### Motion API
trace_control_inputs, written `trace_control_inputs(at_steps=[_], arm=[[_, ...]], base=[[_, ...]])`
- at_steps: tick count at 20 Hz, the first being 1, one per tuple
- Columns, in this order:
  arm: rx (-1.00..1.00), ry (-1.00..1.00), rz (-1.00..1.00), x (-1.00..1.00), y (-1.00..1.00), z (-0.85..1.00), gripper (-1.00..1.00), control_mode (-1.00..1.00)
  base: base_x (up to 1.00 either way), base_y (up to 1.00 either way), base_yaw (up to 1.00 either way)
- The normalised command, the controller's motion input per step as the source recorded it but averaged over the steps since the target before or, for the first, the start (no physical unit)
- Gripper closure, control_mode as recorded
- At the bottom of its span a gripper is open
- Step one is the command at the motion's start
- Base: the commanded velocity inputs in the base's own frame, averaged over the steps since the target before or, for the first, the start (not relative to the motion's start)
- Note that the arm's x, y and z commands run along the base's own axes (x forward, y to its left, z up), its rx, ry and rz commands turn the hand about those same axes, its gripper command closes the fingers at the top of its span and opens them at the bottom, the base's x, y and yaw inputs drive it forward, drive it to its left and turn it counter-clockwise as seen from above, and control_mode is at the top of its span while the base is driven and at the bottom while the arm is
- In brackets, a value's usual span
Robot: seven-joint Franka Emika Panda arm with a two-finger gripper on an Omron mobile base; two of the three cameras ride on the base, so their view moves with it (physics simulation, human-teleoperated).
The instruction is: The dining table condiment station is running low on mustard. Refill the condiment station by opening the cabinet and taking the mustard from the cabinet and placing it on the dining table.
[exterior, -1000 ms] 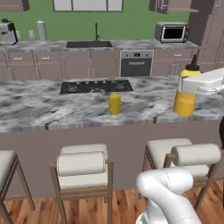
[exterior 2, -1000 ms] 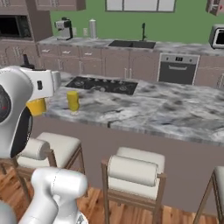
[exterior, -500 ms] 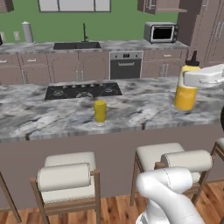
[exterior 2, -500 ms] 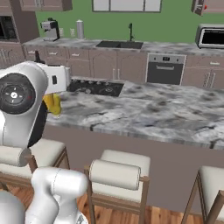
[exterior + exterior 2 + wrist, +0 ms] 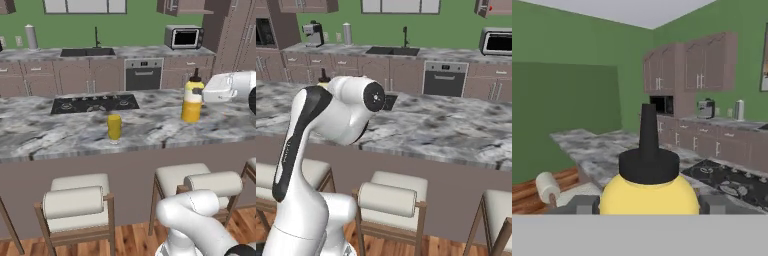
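The stout yellow cylinder (image 5: 114, 127) stands near the front edge of the dining table (image 5: 60, 132), just ahead of the cooktop (image 5: 95, 103). Farther right, the gripper (image 5: 199, 92) clamps the mustard (image 5: 191, 101) upright by its shoulder, nozzle up, over the table's right end, probably ready to set it down.

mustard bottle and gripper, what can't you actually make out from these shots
- Whether the mustard touches the dining table: its base reads ambiguously in the left base view.
- Gripper fingers: hidden behind the bottle in the left base view; the hand view shows them only as grey pads beside the bottle.
- Right base view: the arm covers the bottle apart from its nozzle.
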Motion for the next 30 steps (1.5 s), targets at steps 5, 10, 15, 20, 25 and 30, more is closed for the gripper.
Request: trace_control_inputs(at_steps=[5, 10, 15, 20, 25, 30], arm=[[-0.1, 0.0, 0.37, 1.0, 0.5, -0.81, 1.0, -1.0], [-0.02, -0.08, 0.05, 0.47, 0.06, -0.31, 1.0, -1.0], [-0.06, -0.16, -0.01, 0.35, 0.15, -0.32, 1.0, -1.0], [-0.09, -0.19, 0.0, 0.47, 0.32, -0.36, 1.0, -1.0], [0.0, -0.09, 0.0, 0.47, 0.07, -0.3, 1.0, -1.0], [0.04, 0.1, 0.04, 0.26, 0.0, -0.2, 1.0, -1.0]], base=[[0.0, 0.0, 0.0], [0.0, 0.0, 0.0], [0.0, 0.0, 0.0], [0.0, 0.0, 0.0], [0.0, 0.0, 0.0], [0.0, 0.0, 0.0]])
